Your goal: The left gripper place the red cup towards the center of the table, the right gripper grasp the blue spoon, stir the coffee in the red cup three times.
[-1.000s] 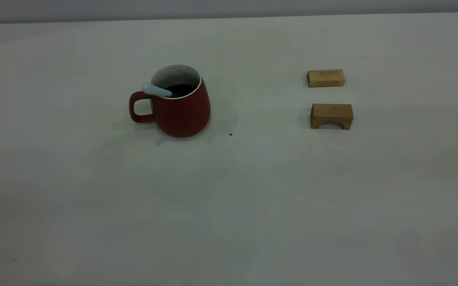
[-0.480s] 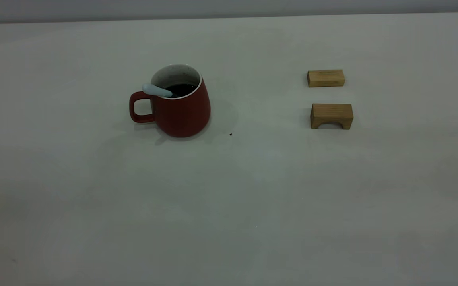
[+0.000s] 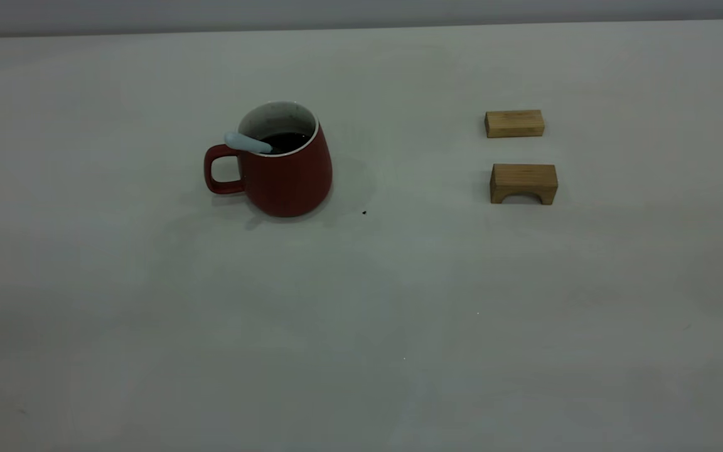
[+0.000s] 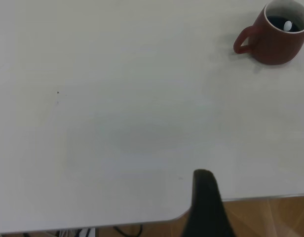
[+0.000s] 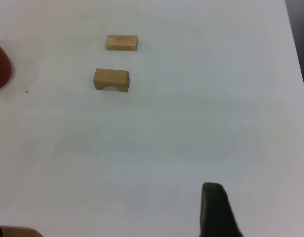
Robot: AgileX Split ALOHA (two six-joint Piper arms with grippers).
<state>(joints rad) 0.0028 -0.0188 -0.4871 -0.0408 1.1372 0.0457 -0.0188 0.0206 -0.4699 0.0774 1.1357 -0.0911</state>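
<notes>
The red cup (image 3: pixel 286 179) stands upright on the table (image 3: pixel 361 326), left of the middle, its handle pointing left. Dark coffee (image 3: pixel 286 140) fills it. The blue spoon (image 3: pixel 247 142) leans in the cup, its pale blue handle resting over the rim above the cup's handle. In the left wrist view the red cup (image 4: pixel 276 42) is far off, with the blue spoon (image 4: pixel 287 25) inside it. Only a dark part of the left gripper (image 4: pixel 206 205) shows, back at the table's edge. The right gripper (image 5: pixel 216 212) hangs over bare table, far from the red cup (image 5: pixel 0 69). Neither gripper holds anything.
Two tan wooden blocks lie on the right side: a flat one (image 3: pixel 514 123) farther back and an arched one (image 3: pixel 523 183) nearer. The table's front edge and wooden floor (image 4: pixel 270 217) show in the left wrist view. A small dark speck (image 3: pixel 364 213) lies by the cup.
</notes>
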